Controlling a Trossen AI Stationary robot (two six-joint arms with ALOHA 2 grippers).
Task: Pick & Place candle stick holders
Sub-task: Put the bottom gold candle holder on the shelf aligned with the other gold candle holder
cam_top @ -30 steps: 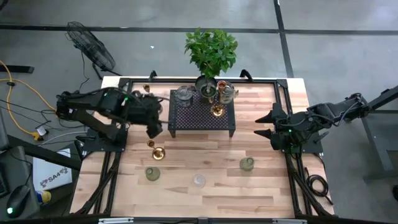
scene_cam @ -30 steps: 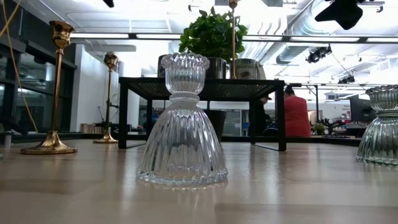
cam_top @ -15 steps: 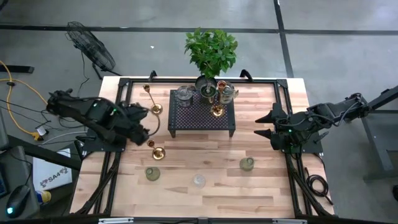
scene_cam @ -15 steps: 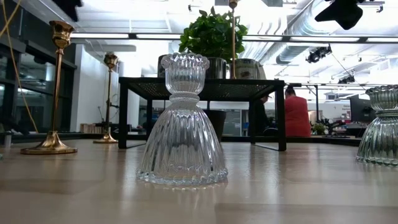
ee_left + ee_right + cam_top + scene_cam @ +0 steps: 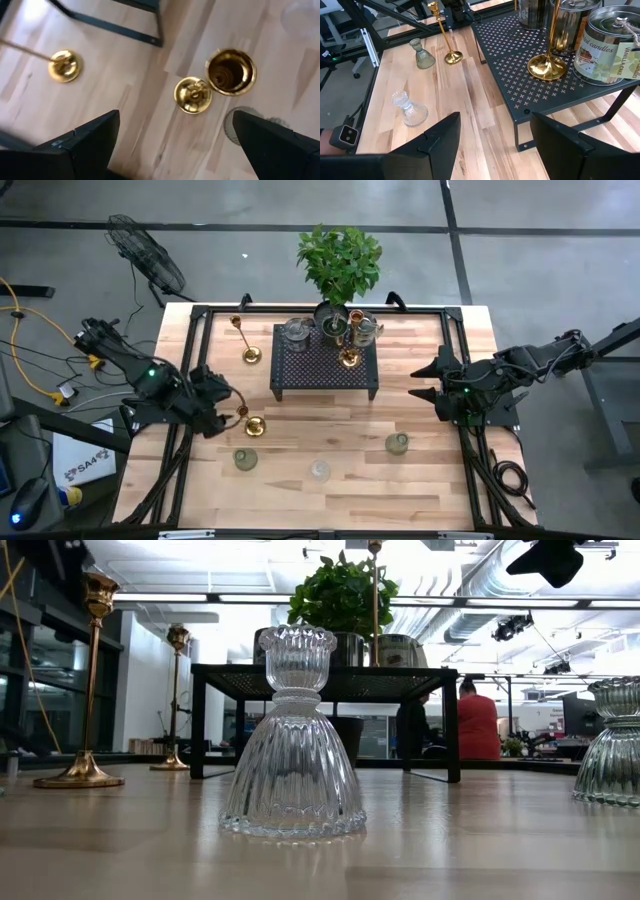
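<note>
brass stick (image 5: 249, 419), upright (axis vertical)

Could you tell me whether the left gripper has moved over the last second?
Yes. The left gripper has come down from beside the black stand toward the table's front.

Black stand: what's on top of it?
On the stand: a brass stick, a candle tin, two more tins, partly cropped. The plant's pot hides what sits behind.
</note>
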